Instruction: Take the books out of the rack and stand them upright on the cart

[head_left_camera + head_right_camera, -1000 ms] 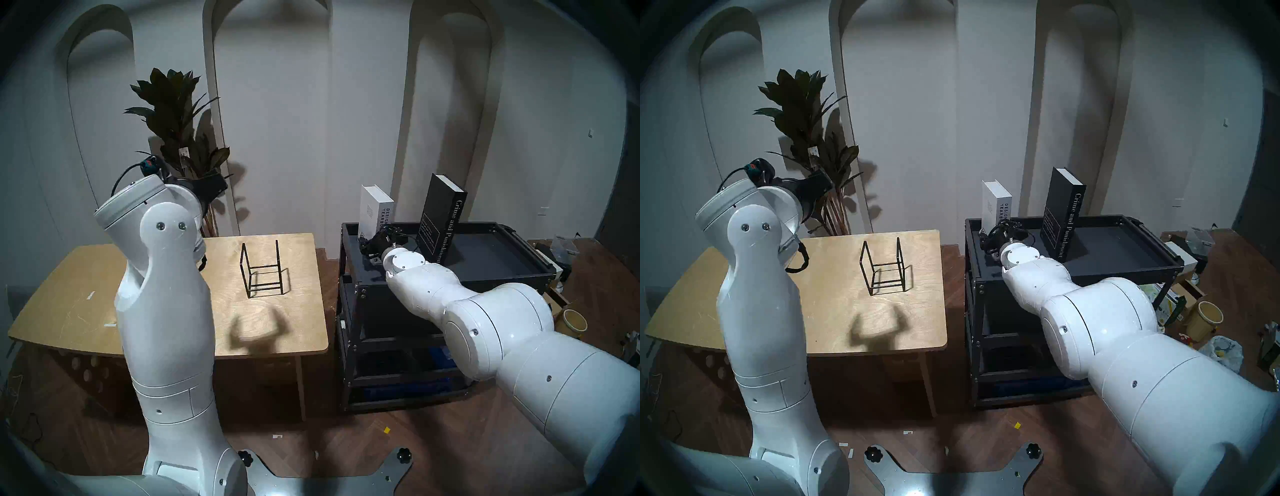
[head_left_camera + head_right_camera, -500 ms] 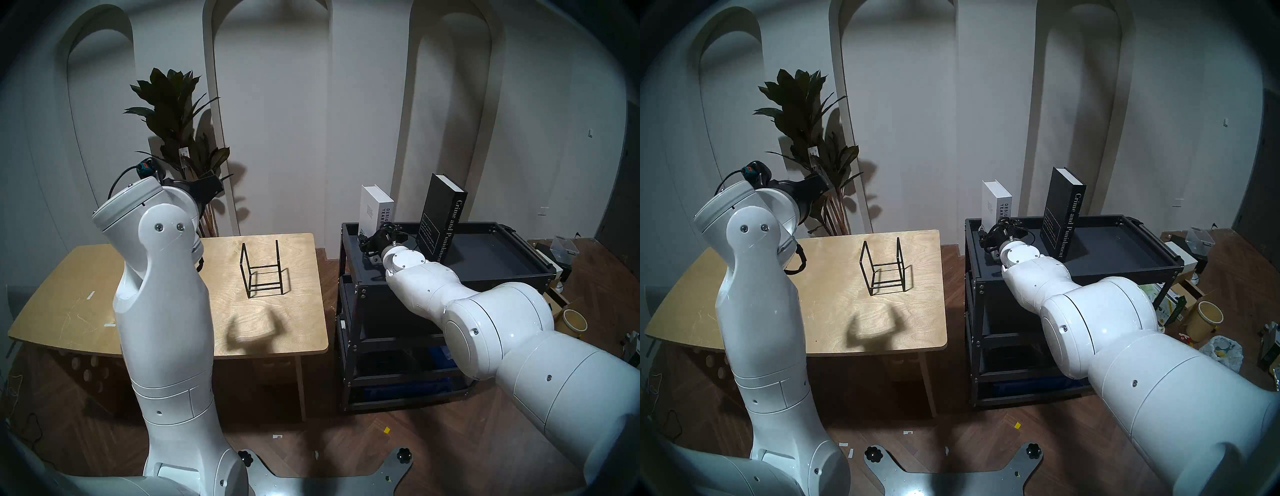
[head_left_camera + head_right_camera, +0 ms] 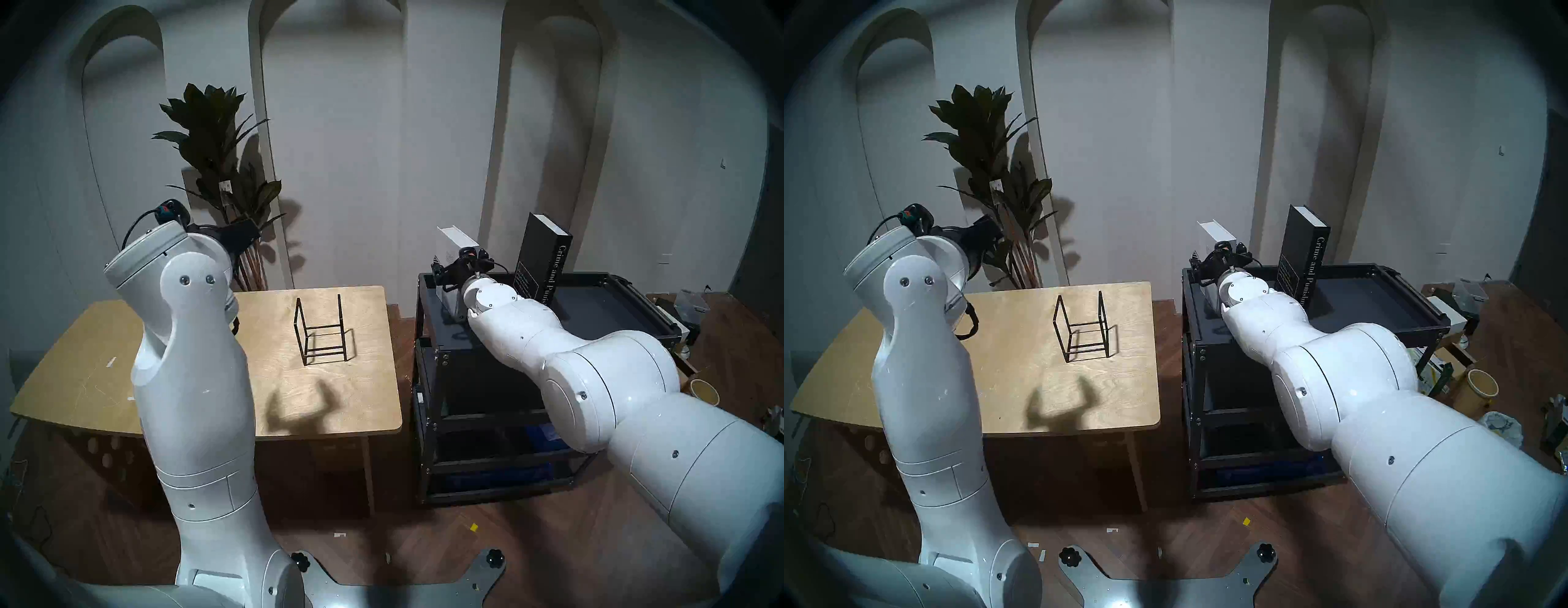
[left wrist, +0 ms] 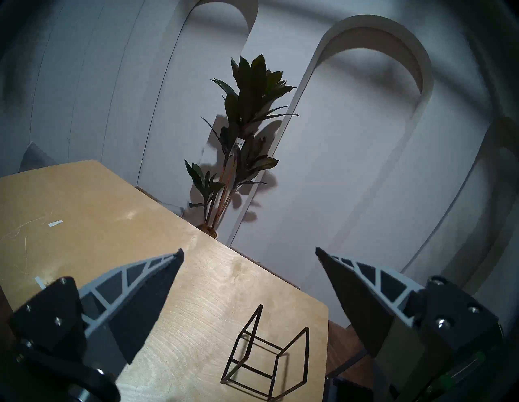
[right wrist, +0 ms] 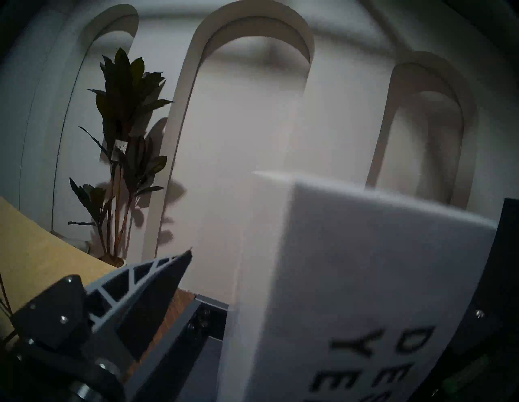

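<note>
Both books upright on cart (image 3: 594, 335); rack (image 3: 321, 331) empty. Left gripper (image 4: 250, 254) wide open, holding nothing. Right gripper (image 3: 450, 271) at white book (image 3: 450, 244), jaws wide; grip unclear.

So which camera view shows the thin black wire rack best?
The head stereo left view: the thin black wire rack stands whole and empty on the wooden table. Head stereo right shows it nearly the same; the left wrist sees it tilted near the bottom edge; the right wrist misses it.

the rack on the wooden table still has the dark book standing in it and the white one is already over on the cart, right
Not quite: the rack on the wooden table holds nothing, as the head view shows. The dark book stands upright on the cart, as does the white book.
</note>
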